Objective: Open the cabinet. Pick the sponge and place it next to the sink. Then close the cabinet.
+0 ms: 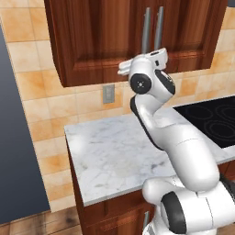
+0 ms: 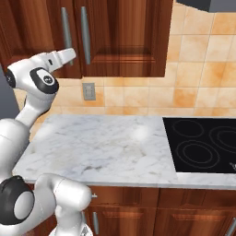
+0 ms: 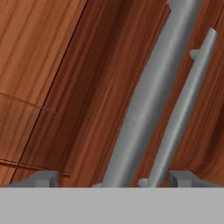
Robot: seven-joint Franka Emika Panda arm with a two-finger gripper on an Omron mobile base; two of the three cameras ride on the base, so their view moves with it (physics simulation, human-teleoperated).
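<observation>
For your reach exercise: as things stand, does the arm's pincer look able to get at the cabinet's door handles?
Probably yes. The open pincer is right up at the cabinet, its near handle between the fingertips, nothing in between.

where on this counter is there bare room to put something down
The marble counter is bare from the tiled wall to its front edge, between its left end and the stovetop; the widest room is mid-slab, below the wall outlet. It is tight up at the cabinet: the open hand sits close against the door handles.
</observation>
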